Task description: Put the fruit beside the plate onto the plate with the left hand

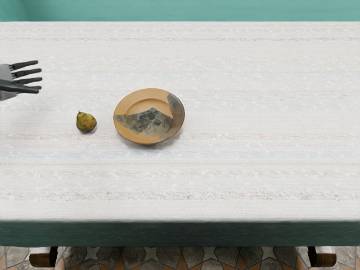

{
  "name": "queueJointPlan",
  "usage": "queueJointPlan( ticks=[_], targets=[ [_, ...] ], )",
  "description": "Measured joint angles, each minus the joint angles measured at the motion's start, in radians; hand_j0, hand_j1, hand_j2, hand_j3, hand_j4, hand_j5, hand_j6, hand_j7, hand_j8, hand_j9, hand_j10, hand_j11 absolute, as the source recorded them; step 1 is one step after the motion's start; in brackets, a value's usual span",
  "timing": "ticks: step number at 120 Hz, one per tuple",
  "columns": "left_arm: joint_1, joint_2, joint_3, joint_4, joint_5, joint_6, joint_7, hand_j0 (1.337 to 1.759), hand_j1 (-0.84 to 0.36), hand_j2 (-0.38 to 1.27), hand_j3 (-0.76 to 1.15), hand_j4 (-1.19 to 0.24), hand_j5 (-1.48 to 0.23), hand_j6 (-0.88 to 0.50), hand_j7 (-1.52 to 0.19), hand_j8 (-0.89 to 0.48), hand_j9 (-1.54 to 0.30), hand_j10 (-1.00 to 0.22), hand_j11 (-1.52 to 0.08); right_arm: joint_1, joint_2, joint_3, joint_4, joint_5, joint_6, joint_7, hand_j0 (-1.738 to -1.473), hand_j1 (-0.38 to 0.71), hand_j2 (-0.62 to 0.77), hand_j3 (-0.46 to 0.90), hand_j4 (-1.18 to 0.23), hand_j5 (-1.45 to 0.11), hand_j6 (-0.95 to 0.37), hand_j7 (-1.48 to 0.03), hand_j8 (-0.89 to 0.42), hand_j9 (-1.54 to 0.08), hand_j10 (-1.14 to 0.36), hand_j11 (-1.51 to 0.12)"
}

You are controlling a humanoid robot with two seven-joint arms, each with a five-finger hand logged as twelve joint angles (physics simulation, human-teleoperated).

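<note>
White woven cloth with faint pale stripes covers the desk point(253, 169), which fills most of the head view. A small pear point(86, 121), yellow-green with a browner shaded side, lies on the cloth left of centre, its narrow end turned toward the far edge of the desk. It rests on the cloth, not on the plate.

The plate point(126, 104) sits near the pear on its right, with a strip of bare cloth between the two, so they do not touch. It is round and orange-brown, with a grey and dark painted patch across its middle that reaches the right rim.

The left hand point(17, 81) shows at the picture's left edge, farther back on the desk than the pear and well apart from it. Its dark fingers point(28, 72) are stretched out nearly straight and a little fanned, pointing to the right, and they hold nothing. Only the fingers and a bit of grey palm are in frame, so it is hard to say whether the hand hovers over the cloth or touches it.

A teal wall point(169, 10) runs behind the desk. Along the near side is a dark teal edge band point(169, 233), and below it a patterned stone floor point(169, 259) and two brown wooden feet point(44, 257).
</note>
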State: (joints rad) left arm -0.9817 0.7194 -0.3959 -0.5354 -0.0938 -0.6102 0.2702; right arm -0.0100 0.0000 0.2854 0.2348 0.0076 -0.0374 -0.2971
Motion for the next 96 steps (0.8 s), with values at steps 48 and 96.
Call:
queueJointPlan(
  ticks=[48, 96],
  targets=[
    [-0.194, -0.179, 0.097, -0.001, 0.432, -0.001, 0.081, 1.658, 0.31, 0.01, 0.0, -0.03, -0.04, -0.03, -0.04, -0.03, -0.04, -0.03, -0.04, 0.003, 0.0, 0.0, 0.0, 0.0, 0.005, 0.0, -1.658, -0.35, 0.0, 0.0, 0.0, 0.0, 0.0, 0.0, 0.0, 0.0, 0.0, 0.0],
    [-0.256, -0.305, 0.304, -0.098, 0.833, 0.43, 0.085, 1.658, 0.31, 0.01, 0.0, -0.04, -0.05, -0.04, -0.05, -0.04, -0.05, -0.04, -0.05, 0.004, 0.0, 0.001, 0.0, 0.0, 0.005, 0.0, -1.658, -0.35, 0.0, 0.0, 0.0, 0.0, 0.0, 0.0, 0.0, 0.0, 0.0, 0.0]
  ],
)
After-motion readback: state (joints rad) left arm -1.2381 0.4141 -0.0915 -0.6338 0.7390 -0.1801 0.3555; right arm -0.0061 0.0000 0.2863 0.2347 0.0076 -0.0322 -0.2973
